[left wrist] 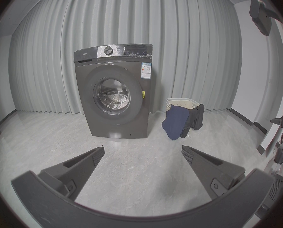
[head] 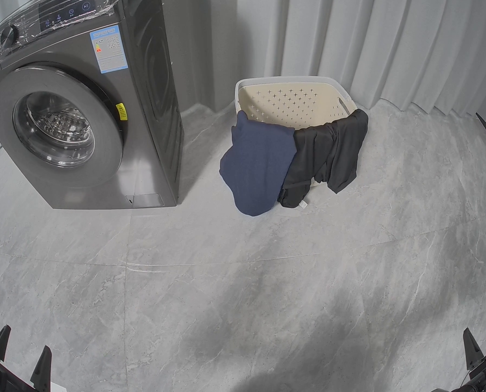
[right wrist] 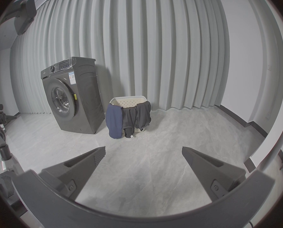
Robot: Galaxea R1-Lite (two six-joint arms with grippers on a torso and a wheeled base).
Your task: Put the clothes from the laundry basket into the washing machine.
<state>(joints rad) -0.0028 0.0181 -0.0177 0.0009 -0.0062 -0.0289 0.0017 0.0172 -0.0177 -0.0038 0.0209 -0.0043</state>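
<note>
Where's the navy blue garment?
In the head view, the navy blue garment drapes over the front rim of the cream laundry basket, left of the black garment.

Well ahead of the left end effector point(head: 24, 349), the washing machine point(head: 79, 110) is running off the head view's top and left edges, and the print on its sticker point(head: 109, 48) is coming out too small to read. Ahead of the right end effector point(head: 481, 323), the blue garment point(head: 256, 164) and the black garment point(head: 330, 151) are draping over the laundry basket's point(head: 292, 102) near wall, covering it and screening the basket's floor. The head view's bottom edge is cutting off both end effectors, leaving just their fingertips.
</note>
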